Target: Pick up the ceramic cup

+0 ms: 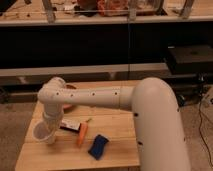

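Observation:
The ceramic cup (41, 133) is a small white cup standing near the left edge of the wooden table (117, 150). My white arm reaches across from the right and bends down at the wrist. The gripper (50, 131) hangs at the end of it, right at the cup's right side and partly hidden behind the wrist. I cannot tell whether it touches the cup.
An orange-red bowl (69, 100) sits behind the arm at the table's back left. A black and white packet (70, 127), an orange carrot (82, 134) and a blue sponge (98, 146) lie just right of the cup. Dark shelving stands behind the table.

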Controlling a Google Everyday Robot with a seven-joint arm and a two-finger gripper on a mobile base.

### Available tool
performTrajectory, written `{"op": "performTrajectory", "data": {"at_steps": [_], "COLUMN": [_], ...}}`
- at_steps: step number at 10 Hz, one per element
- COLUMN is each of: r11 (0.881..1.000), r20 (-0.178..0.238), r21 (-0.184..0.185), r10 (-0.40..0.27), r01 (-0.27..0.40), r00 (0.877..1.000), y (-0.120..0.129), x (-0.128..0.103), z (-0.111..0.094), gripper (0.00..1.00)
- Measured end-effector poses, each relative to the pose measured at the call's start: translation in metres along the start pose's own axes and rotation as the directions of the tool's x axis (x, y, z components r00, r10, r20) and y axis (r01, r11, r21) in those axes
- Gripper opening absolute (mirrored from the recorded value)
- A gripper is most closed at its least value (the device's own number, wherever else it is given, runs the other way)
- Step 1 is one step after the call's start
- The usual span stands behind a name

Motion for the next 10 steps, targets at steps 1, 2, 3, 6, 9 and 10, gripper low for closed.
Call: {"op": "performTrajectory", "data": {"at_steps": [1, 2, 3, 6, 9, 10], "r11": [1.0, 1.0, 1.0, 1.0, 1.0, 1.0], "r20": [-0.001, -0.001, -0.001, -0.005, -0.005, -0.007], "r21": [0.0, -0.001, -0.001, 0.0, -0.002, -0.001], "r10": [-0.001, -0.002, -0.002, -0.005, -0.007, -0.006], "r01": [0.001, 0.002, 0.002, 0.005, 0.007, 0.006], "r00": [1.0, 1.0, 1.0, 1.0, 1.0, 1.0], "y": [0.001, 0.002, 0.003, 0.007, 0.011, 0.012], "x": [0.001, 0.003, 0.003, 0.006, 0.008, 0.009], "z": [0.0, -0.005, -0.008, -0.017, -0.023, -0.026], "gripper": [0.0, 0.0, 0.0, 0.0, 0.0, 0.0]}}
